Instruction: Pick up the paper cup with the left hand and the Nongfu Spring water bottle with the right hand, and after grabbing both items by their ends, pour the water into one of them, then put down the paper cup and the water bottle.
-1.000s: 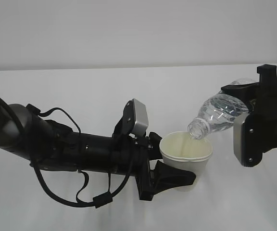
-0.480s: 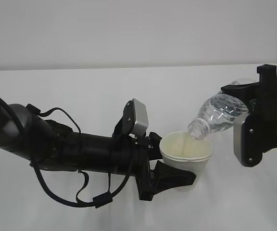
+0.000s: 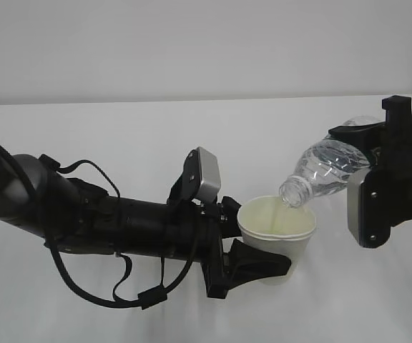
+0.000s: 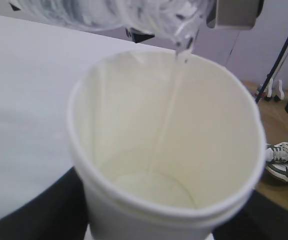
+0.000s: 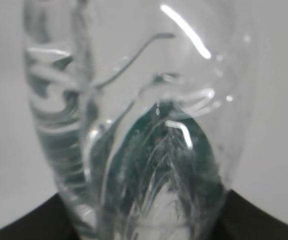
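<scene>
I read this as a lab or test room: bare white tabletop, plain wall, loose cable, sneakers on the floor.

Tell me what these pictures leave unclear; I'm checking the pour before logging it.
- Water level in the paper cup: exterior view shows only the inner wall; in the left wrist view the clear water cannot be told from the pale bottom.
- Left end effector fingers: left wrist view, the cup partly hides them.
- Water bottle base: exterior view, hidden by the right end effector.
- Background through the bottle: right wrist view, blurred and distorted.
</scene>
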